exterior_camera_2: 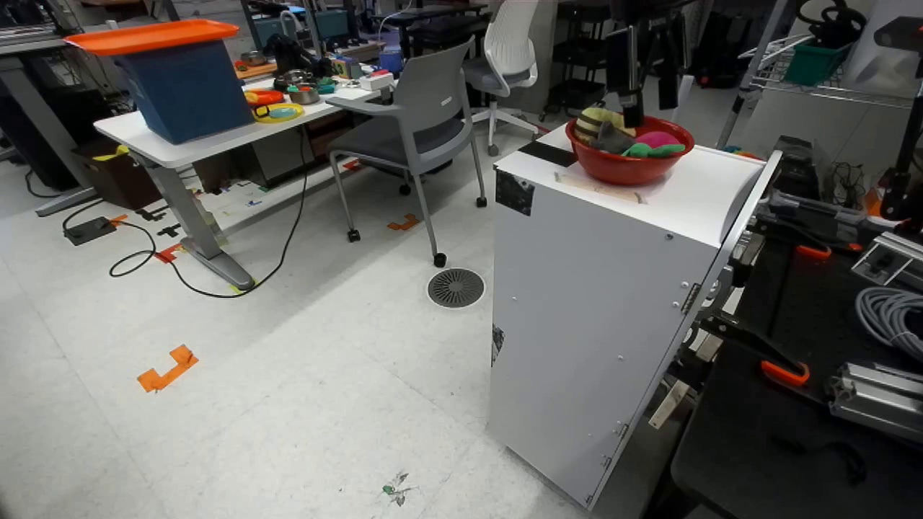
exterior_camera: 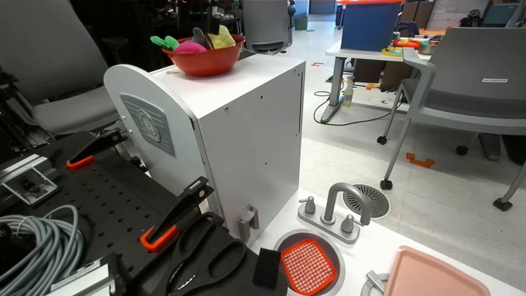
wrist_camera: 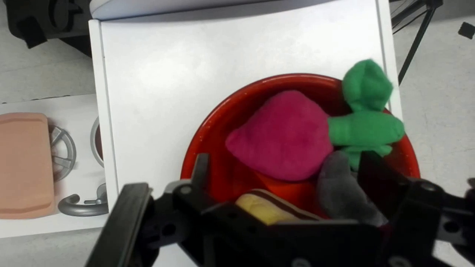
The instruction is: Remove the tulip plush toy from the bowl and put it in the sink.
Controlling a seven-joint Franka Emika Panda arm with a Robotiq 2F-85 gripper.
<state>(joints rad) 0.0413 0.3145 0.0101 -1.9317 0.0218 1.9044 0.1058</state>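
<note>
- A tall, white, box-shaped desk [exterior_camera: 257, 135] shows in both exterior views, with a grey dial panel [exterior_camera: 148, 124] on its round-topped end.
- A low, flat white board [exterior_camera: 382, 246] adjoins the desk's foot in an exterior view.
- A round, glossy red bowl [exterior_camera: 209, 61] with smooth plain sides stands upright on the desk.
- A pale pink rectangular tray [exterior_camera: 435, 273] with rounded corners lies on the low board, one edge over part of a grey spoked ring [wrist_camera: 72, 150].
- A black two-fingered claw [wrist_camera: 285, 159] hangs over the bowl, released, its fingers [wrist_camera: 200, 171] spread wide apart; whether a fingertip touches anything, I cannot tell.
- A round grey sink [exterior_camera: 339, 263] is set in the low board, near the desk.
- A soft tulip plush toy [wrist_camera: 311, 133], magenta in the head and green in stem and leaves, lies on its side in the red bowl, its greenery reaching over the rim.
- A curved grey faucet [exterior_camera: 328, 218] with two handles stands just beside the sink.
- An orange-red, grid-patterned square [exterior_camera: 308, 267] with rounded corners lies in the sink.
- A yellow plush toy [exterior_camera: 222, 39] with a dark stripe sits in the bowl, partly hidden by the claw in the wrist view.
- A long grey plush toy [wrist_camera: 341, 189] lies in the bowl, against the tulip's head.
</note>
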